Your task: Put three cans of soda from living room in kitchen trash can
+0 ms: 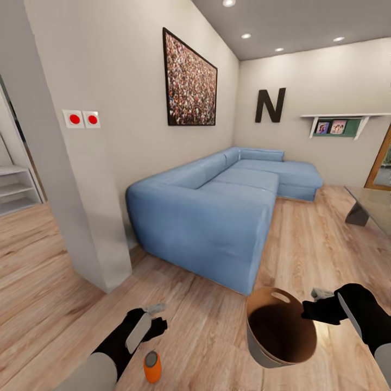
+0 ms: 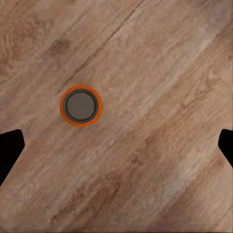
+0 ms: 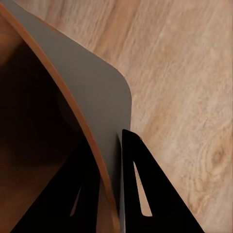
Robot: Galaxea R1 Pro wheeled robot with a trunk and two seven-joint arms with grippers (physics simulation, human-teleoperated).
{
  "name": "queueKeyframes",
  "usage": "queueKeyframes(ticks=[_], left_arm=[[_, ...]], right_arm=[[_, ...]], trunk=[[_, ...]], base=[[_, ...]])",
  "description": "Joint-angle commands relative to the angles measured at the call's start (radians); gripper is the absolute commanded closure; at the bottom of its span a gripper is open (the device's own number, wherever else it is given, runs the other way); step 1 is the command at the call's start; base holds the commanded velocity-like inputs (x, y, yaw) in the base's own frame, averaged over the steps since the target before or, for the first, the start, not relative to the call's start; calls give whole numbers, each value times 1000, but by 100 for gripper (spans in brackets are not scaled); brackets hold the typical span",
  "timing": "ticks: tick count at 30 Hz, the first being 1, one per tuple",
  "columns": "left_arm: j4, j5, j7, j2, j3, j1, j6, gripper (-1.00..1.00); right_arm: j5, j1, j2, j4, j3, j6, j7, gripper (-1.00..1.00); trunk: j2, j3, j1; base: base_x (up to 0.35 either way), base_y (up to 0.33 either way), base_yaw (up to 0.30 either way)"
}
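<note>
Living room, looking forward and down over both my arms. My right pincer [image 1: 314,309] is clamped on the rim of the trash can [image 1: 266,347]: in the right wrist view one finger [image 3: 145,194] lies against the pale grey outer wall [image 3: 97,92] and the other sits inside, against the brown interior. The can hangs clear of the plank floor [image 1: 206,320], tilted with its mouth toward the camera and its oval slot handle [image 1: 281,297] at the far rim. I judge it is carried this way so that cans can be dropped into it where they stand.

My left pincer [image 1: 155,320] is released, with its two fingertips [image 2: 9,150] spread wide at opposite edges of the left wrist view. It hovers above an orange soda can [image 2: 81,106], which stands upright on the floor with its grey top facing the wrist camera. The can lies off-centre between the fingertips, so I judge that alignment is needed before descent. I see no other soda can.

The blue sectional sofa [image 1: 217,212] stands beyond. A large letter "N" [image 1: 270,105] hangs on the far wall, and it is the only legible writing. No brand can be read on the can.
</note>
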Motion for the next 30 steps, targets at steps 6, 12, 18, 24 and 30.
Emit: queueKeyframes(ticks=[6, 12, 18, 24, 30], left_arm=[[115, -6, -86, 48, 13, -52, -9, -100], [138, -8, -100, 77, 15, -70, -10, -100], [160, 0, -106, 91, 18, -127, -2, -100], [191, 1, -108, 91, 15, -141, -33, -100], [254, -8, -74, 93, 15, -142, -52, -100]], right_arm=[[-29, -1, 0, -5, 0, 7, 7, 100], [-30, -1, -9, -15, 0, 7, 13, 100], [-25, -1, -46, -25, 4, 7, 135, 100], [-20, -1, -52, -25, 5, 7, 151, 100], [-17, -3, -52, -25, 7, 7, 152, 100]], trunk=[[-42, -19, 23], [-84, -38, 46], [-106, -59, 59], [-107, -82, 61], [-109, -105, 64]], base=[[0, 0, -9], [0, 0, -2], [0, 0, -205], [0, 0, -125], [0, 0, -13]])
